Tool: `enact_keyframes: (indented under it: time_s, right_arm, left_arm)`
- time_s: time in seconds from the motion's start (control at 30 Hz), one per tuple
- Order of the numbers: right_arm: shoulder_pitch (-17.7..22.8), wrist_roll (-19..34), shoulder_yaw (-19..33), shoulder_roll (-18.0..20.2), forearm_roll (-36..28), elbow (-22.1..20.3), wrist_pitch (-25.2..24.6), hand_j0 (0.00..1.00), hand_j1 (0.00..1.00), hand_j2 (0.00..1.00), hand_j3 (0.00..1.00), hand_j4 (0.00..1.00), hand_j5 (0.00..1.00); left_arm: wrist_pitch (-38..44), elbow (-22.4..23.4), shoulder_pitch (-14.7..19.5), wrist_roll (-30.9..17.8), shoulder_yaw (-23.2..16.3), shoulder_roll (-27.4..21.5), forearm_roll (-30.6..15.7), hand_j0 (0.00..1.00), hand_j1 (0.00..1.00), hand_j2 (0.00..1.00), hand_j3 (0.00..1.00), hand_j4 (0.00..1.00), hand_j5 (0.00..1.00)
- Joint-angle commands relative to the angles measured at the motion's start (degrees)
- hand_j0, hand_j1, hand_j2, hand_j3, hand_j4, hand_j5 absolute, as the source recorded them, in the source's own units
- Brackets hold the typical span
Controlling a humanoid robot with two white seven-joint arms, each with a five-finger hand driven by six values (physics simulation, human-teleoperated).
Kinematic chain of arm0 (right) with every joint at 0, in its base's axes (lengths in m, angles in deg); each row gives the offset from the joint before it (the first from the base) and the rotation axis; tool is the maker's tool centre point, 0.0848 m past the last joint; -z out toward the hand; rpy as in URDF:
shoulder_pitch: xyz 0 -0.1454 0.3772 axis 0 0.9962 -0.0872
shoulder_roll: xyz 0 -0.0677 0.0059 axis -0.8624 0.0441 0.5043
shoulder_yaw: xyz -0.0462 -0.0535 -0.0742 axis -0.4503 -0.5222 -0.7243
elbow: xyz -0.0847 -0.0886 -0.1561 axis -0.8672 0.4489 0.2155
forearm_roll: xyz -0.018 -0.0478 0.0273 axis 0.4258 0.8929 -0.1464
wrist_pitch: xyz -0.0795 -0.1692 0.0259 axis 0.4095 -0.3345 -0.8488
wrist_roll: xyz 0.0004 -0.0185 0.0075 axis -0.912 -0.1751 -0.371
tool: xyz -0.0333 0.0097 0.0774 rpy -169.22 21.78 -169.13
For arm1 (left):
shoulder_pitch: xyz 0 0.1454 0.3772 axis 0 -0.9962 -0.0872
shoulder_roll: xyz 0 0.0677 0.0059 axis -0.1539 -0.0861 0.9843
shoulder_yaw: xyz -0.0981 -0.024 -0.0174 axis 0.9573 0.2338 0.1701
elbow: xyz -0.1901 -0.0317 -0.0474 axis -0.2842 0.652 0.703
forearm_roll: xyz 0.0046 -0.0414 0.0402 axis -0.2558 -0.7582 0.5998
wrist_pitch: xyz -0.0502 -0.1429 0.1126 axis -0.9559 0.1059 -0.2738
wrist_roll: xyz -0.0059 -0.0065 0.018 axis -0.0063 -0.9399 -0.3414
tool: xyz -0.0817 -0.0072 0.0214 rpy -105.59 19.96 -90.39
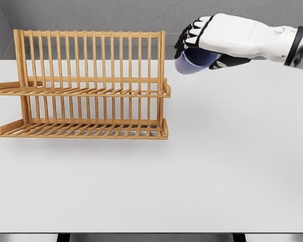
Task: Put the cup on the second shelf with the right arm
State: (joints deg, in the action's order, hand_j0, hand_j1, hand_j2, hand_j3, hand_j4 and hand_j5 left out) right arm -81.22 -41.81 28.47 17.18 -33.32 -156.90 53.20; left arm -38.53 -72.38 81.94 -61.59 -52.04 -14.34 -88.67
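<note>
- Cup [194,62]: pale blue-violet, held aloft near the top right of the scene, just beside the upper right corner of the wooden rack [88,85] and above the level of its upper tier. Tilted, mouth turned toward the lower left, mostly hidden under the palm.
- Right hand [212,43]: reaching in from the right edge, palm down, wrapped over the cup from above. Fingers [192,31] curled round the far side, thumb tucked beneath; a closed, enveloping hold rather than a fingertip pinch. Exact contact points hard to make out under the white shell, so firmness of grip only presumed.
- Left hand: nowhere in the head view.
- Second shelf [86,92]: taken here as the upper slatted tier, with a raised lip at its right end and nothing on it.
- Risks from here, as judgement:
  - Clipping the rack's right upright [162,55] on the way in, since the cup hangs close to that post; likely cause, a sideways sweep at too low a height.
  - Shoving the light rack across the white table [217,166] through such a knock.
  - Setting down tilted on the slats, then rolling or tipping off the front edge; cause, release before levelling.
  - Knuckles fouling the tall back rails while lowering, given the bulky overhand grasp.
  - Slipping out mid-transfer if the hold proves shallow.
</note>
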Motion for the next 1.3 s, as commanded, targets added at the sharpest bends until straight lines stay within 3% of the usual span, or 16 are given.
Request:
enact_keyframes:
  time_s: [0.0,0.47,0.63,1.17,1.23,1.27]
  right_arm:
    - [0.0,0.0,-0.1,-1.2,-0.2,-0.1,-0.1,0.67,0.67,0.67,0.67,0.67,0.67]
    - [-0.7,0.0,-0.8,-5.6,-0.3,-0.1,-0.1,0.67,0.67,0.67,0.67,0.67,0.67]
    - [-2.4,0.0,-3.4,-8.3,-0.3,-0.1,-0.7,0.67,0.67,0.67,0.67,0.67,0.67]
    - [-2.8,0.0,-8.8,-9.3,-0.2,-0.1,-0.9,0.68,0.68,0.68,0.68,0.68,0.68]
    - [-2.7,0.0,-8.8,-9.3,-0.3,-0.1,-0.9,0.70,0.70,0.70,0.70,0.70,0.70]
    - [-2.7,0.0,-8.9,-9.3,-0.3,-0.1,-0.9,0.93,0.93,0.93,0.93,0.93,0.93]
  left_arm:
    - [0.0,0.0,0.0,0.0,0.0,0.0,0.0,1.00,1.00,1.00,1.00,1.00,1.00]
    - [0.0,0.0,0.0,0.0,0.0,0.0,0.0,1.00,1.00,1.00,1.00,1.00,1.00]
    - [0.0,0.0,0.0,0.0,0.0,0.0,0.0,1.00,1.00,1.00,1.00,1.00,1.00]
    - [0.0,0.0,0.0,0.0,0.0,0.0,0.0,1.00,1.00,1.00,1.00,1.00,1.00]
    - [0.0,0.0,0.0,0.0,0.0,0.0,0.0,1.00,1.00,1.00,1.00,1.00,1.00]
    - [0.0,0.0,0.0,0.0,0.0,0.0,0.0,1.00,1.00,1.00,1.00,1.00,1.00]
